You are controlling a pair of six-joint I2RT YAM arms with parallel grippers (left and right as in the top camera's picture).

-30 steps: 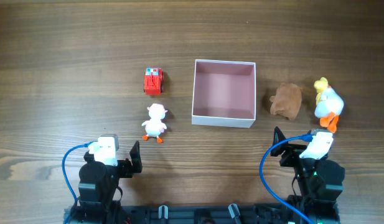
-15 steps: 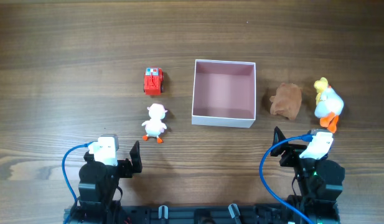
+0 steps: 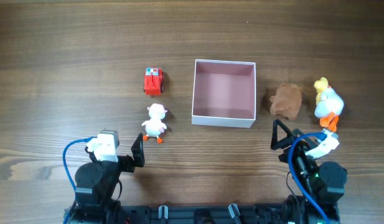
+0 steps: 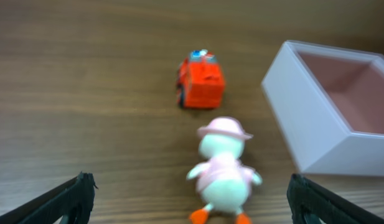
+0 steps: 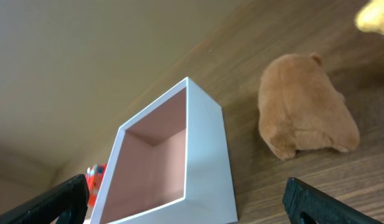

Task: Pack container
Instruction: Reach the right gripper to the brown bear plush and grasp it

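The container [image 3: 221,118], a square white box with a pale pink, empty inside, sits mid-table. It also shows in the left wrist view [image 4: 304,118] and the right wrist view [image 5: 207,162]. My left gripper [image 3: 137,154] is open and empty, just short of a white duck toy [image 3: 155,122] that sits between its fingertips [image 4: 192,202] in the left wrist view [image 4: 223,163]. A red toy car [image 3: 153,81] lies beyond the duck [image 4: 201,81]. My right gripper [image 3: 280,138] is open and empty [image 5: 192,202], near the container's front right corner. A brown animal toy [image 3: 286,101] lies just ahead [image 5: 307,115].
A yellow and white duck toy [image 3: 327,102] lies at the far right, beside the brown toy; its yellow edge shows in the right wrist view [image 5: 375,15]. The red car peeks past the container [image 5: 95,177]. Blue cables loop by both arm bases.
Both arms have edged forward from their rest pose. The right gripper has moved up toward the container's front right corner. The toys and container have not moved.
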